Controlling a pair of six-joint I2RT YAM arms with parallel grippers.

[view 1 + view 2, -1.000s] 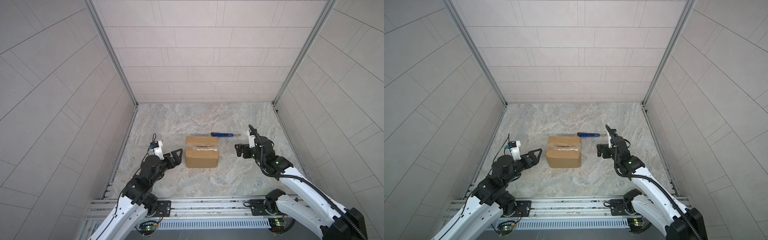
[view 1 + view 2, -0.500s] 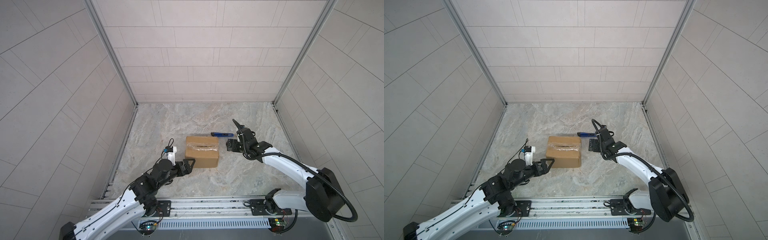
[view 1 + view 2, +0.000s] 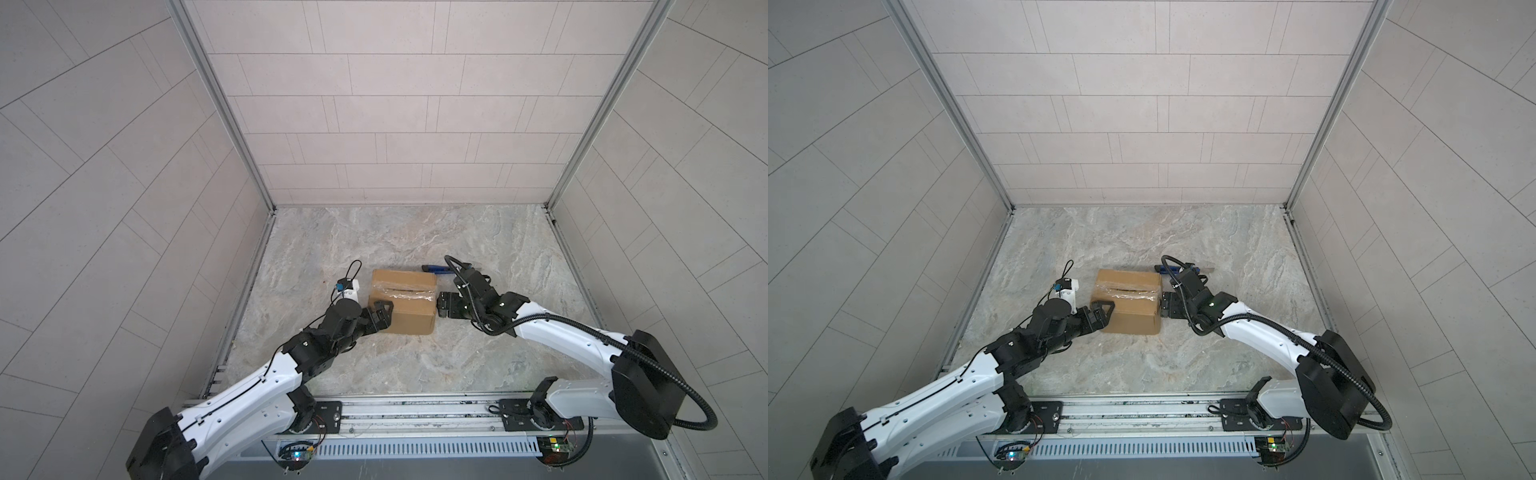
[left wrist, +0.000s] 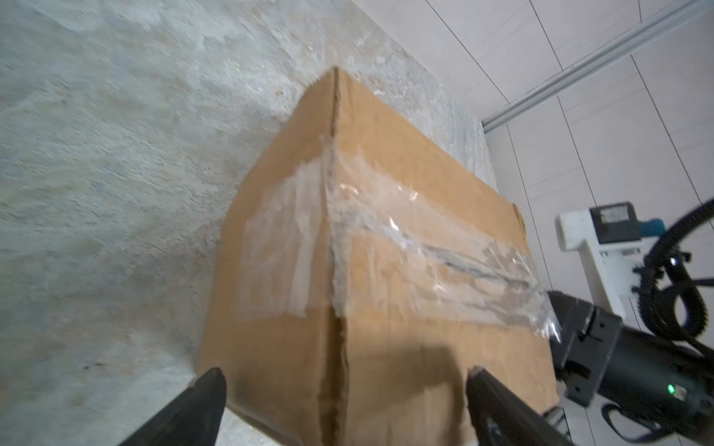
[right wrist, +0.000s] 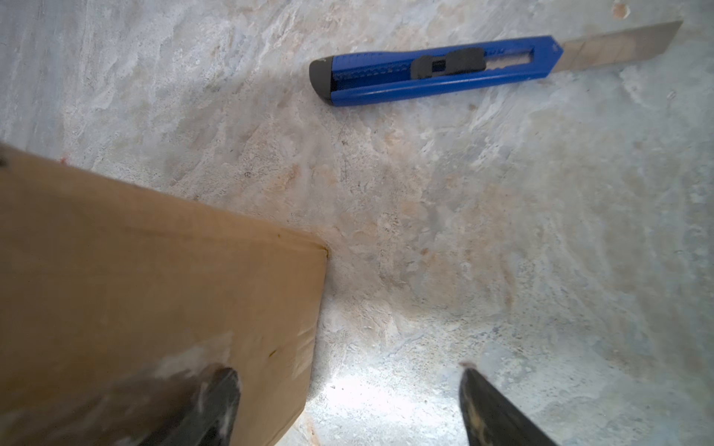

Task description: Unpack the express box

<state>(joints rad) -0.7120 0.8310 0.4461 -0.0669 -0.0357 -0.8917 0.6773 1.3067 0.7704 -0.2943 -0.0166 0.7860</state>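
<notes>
Box point(image 3: 402, 305) sits mid-table, a little left of centre, between the two grippers. Crinkled clear tape point(image 4: 425, 247) runs along its top seam and down its left end.

The left gripper point(image 3: 381, 311) is spread wide at the near-left corner. In its wrist view the fingers point(image 4: 204, 405) straddle the end edge of the box, and I cannot tell if they touch it. The right gripper point(image 3: 441, 305) is also spread wide at the right end, with one finger against or just before the cardboard and the other over bare table point(image 5: 502, 231).

Likely trouble:
- The carton looks light and nothing pins it, so an uneven push from either side could slide or spin it.
- A squeeze on a corner may slip off or dent the wall.
- Pulling on flaps held by the tape would probably lift the whole box.
- The knife point(image 5: 436, 69) lies just beyond the far-right corner with its blade out, so the right arm could knock it.

No print or label shows on the carton. Marks on the knife are too small to read.
</notes>
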